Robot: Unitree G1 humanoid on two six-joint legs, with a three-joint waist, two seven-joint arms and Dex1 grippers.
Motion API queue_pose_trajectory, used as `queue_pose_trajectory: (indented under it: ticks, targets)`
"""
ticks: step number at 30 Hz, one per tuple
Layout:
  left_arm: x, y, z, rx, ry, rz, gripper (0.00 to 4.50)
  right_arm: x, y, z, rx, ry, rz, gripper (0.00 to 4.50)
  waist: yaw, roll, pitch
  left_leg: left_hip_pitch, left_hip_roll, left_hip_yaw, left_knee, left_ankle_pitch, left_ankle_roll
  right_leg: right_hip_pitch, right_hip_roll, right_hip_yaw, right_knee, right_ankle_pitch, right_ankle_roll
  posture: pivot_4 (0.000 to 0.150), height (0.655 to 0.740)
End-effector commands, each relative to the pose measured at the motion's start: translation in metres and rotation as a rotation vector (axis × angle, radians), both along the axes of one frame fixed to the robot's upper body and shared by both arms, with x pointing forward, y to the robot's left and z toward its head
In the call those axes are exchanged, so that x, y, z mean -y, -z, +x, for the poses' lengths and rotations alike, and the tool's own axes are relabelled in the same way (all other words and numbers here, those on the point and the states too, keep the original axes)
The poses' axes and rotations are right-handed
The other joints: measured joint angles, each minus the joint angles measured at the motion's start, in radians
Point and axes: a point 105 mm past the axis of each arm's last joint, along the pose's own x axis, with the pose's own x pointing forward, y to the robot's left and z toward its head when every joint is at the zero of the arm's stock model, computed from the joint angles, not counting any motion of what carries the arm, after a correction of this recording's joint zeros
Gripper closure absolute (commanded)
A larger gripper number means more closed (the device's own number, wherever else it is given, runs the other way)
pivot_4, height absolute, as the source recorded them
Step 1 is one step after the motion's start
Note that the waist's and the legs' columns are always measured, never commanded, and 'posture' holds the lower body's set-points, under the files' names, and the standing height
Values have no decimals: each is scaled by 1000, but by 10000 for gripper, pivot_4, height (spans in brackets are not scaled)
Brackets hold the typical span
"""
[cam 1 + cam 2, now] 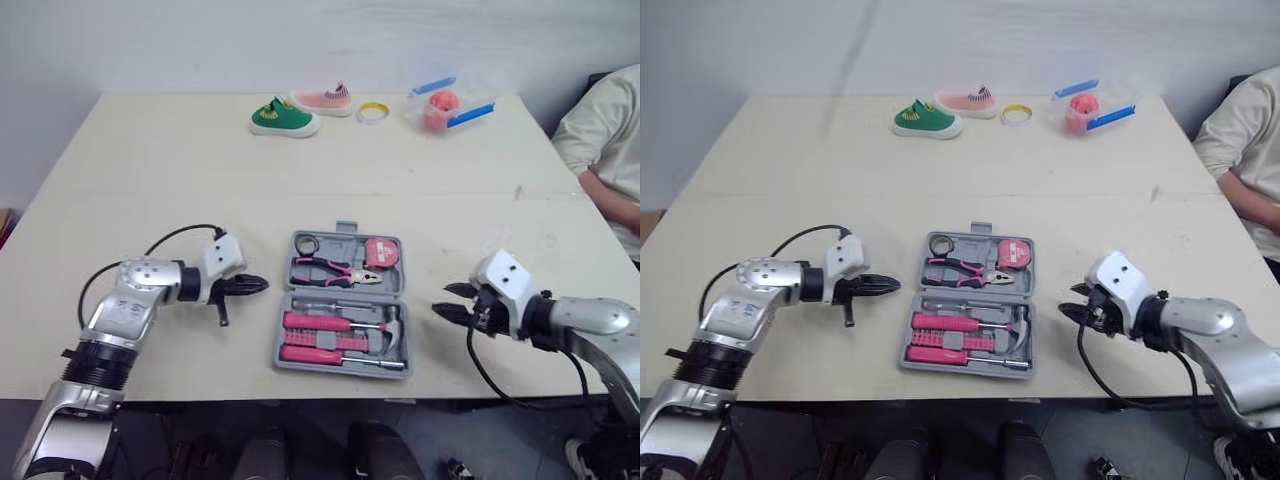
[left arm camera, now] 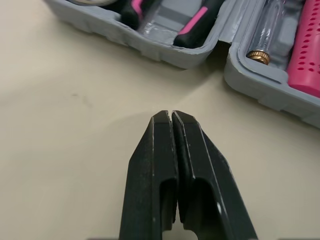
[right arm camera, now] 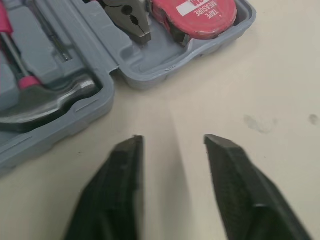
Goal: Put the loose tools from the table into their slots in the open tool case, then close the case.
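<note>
Apparently the tools [image 1: 320, 322] all lie in their slots, in the open case [image 1: 345, 290] near the table's [image 1: 150, 160] front edge. The left gripper [image 1: 255, 284] is pressed together and empty, and the right gripper [image 1: 441, 299] is spread apart. Closing remains, I think: one half must be folded over.

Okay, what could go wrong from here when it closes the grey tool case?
The grey plastic tool case lies unheld on the smooth beige table, so lifting one half may slide it. The pink-handled pliers or steel-headed hammer could slip out as a half folds over, blocking closure.
</note>
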Motion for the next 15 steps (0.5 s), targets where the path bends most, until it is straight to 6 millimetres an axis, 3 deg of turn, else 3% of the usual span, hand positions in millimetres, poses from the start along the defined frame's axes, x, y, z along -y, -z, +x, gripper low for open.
queue_pose_trajectory:
  ticks: [1, 7, 15]
  targets:
    - [15, 5, -3, 3, 26, -5, 45000, -19, 5, 3, -15, -68, 3, 44444, 0, 1, 0, 0, 0, 1, 0, 0, 0, 0, 1, 0, 0, 0, 0, 1500, 7400]
    - [33, 6, -8, -9, 68, -36, 45000, -38, 1, 13, 2, -98, 58, 44791, 1, 1, 0, 1, 0, 0, 2, -2, 7, 2, 0, 0, 2, 0, 1, 1500, 7400]
    - [40, 7, -12, -21, 85, -41, 45000, -50, 3, 24, 4, -125, 49, 44791, 2, 1, 0, 1, 0, 0, 2, -2, 7, 2, 0, 0, 1, 0, 1, 1500, 7400]
